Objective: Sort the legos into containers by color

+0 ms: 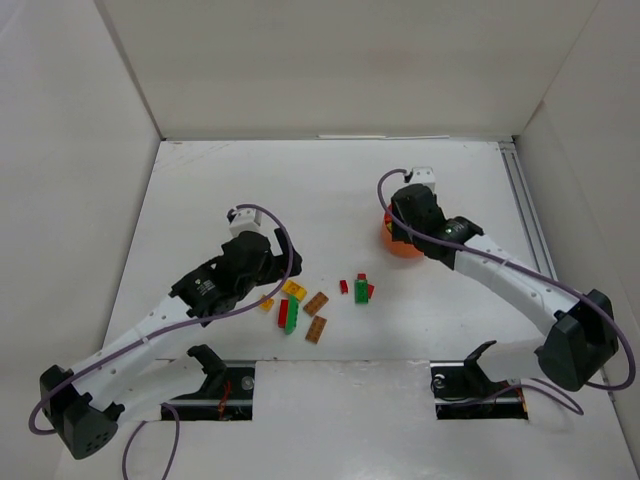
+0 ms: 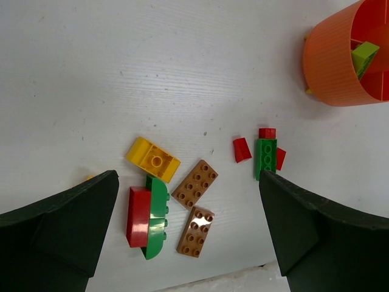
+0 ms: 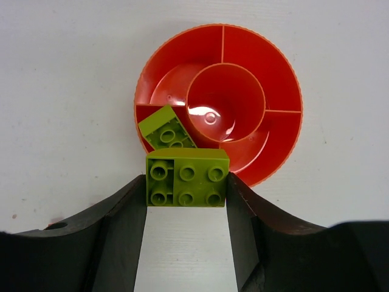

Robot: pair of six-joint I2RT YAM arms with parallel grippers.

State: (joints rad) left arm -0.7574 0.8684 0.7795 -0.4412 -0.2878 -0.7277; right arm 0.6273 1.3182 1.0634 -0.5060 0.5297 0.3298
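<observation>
Bright, even, diffuse overhead light; clean exposure.
Threw only faint, soft shadows under the legos (image 2: pixel 194 182) at lower centre of the left wrist view. Left a small white glare on the glossy middle of the bowl (image 3: pixel 209 115), upper centre of the right wrist view. Rendered the dark fingers (image 3: pixel 91 243) along the bottom edges soft and nearly featureless.

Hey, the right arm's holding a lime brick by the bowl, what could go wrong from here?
The right gripper holds the lime brick over the bowl's near rim; released now, it may fall outside. The other lime brick lies tilted in the nearest compartment, so the new one could bounce off.
</observation>
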